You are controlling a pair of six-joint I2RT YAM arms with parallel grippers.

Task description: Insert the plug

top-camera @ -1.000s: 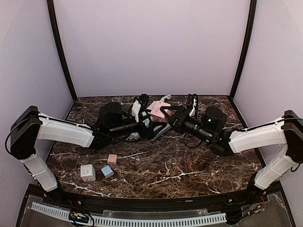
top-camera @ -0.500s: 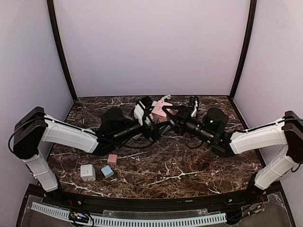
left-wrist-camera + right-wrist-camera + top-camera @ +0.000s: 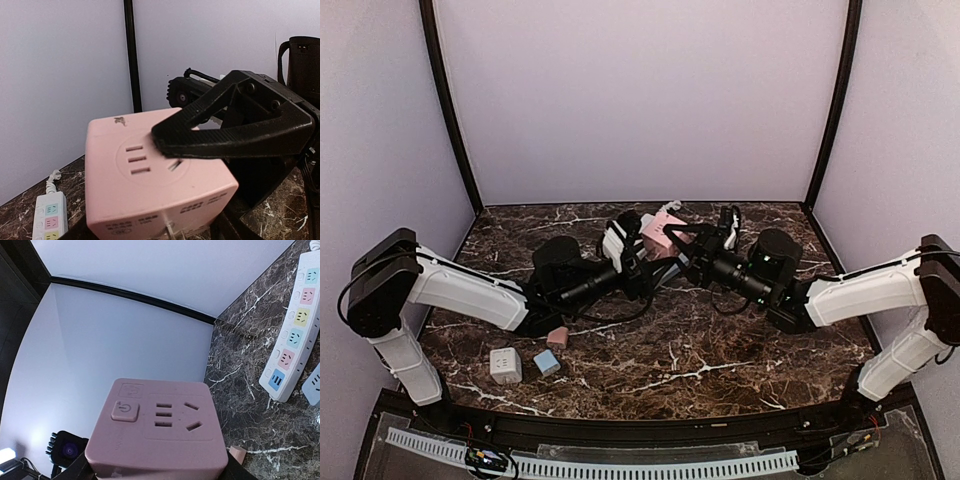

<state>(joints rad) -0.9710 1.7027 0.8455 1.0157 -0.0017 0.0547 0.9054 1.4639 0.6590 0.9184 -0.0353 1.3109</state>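
Clamping the pink plastic cube-shaped socket plug (image 3: 656, 231) in the right gripper (image 3: 672, 240), above the dark marble table (image 3: 720, 350) (rear centre); flanking it with the left gripper (image 3: 634, 248), its grip being impossible to tell

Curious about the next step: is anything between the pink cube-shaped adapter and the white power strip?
Nothing visible does. The white power strip with coloured sockets lies on the dark marble table, its visible sockets uncovered, and nothing sits between it and the pink cube-shaped plastic adapter.
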